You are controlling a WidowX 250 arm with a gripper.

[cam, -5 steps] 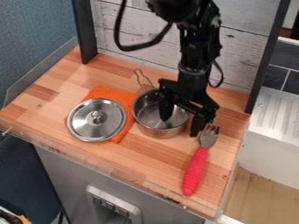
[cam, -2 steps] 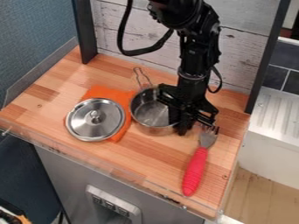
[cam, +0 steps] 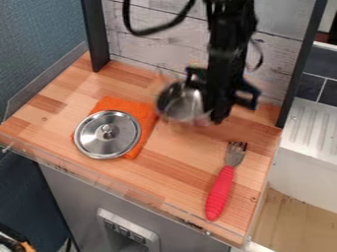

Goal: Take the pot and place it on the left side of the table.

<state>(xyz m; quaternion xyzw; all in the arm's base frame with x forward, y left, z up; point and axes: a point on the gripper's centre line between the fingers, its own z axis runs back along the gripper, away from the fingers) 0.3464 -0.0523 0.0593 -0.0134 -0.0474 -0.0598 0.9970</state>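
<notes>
In the camera view, the gripper is closed on the near-side rim of the steel pot, the side toward the view's right, and the blurred pot hangs over the wooden table, its bowl just beside the fingers toward the view's left. Farther to that side of the hand and a little lower in the view, the round metal lid lies on an orange cloth. Below the hand and slightly rightward, well apart from it, lies the fork with its red handle, tines toward the gripper.
</notes>
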